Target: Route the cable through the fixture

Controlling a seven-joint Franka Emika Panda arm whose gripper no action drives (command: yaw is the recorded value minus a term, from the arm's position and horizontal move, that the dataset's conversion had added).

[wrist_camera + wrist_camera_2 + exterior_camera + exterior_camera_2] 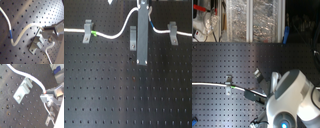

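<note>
Three grey metal clips are standing in a row on a black perforated breadboard [109, 90], and the white cable [114, 36] is running across them. In the first exterior view, the cable is entering from nine o'clock, passing through the left clip [86, 31], showing its green band [95, 34] just past that clip, sagging a little, then arching up toward twelve o'clock. From there it is descending with its blue band [151, 22] toward the right clip [172, 31] and leaving at three o'clock. The fixture [132, 37], the middle clip, is standing under that arch, fully in view just left of the gripper's upright grey body [142, 42]. The cable is passing over it without lying in its fork. In both wrist views the gripper [47, 32] [47, 96] is hovering just beside the fixture [37, 43] [22, 89], and its fingers [53, 29] are pinching the cable between their tips, the cord trailing away on both sides of the pinch. In the second exterior view the robot arm [292, 92] is filling the five o'clock corner, with the cable coming in from nine o'clock through a clip [228, 86] and disappearing beneath the arm.
</note>
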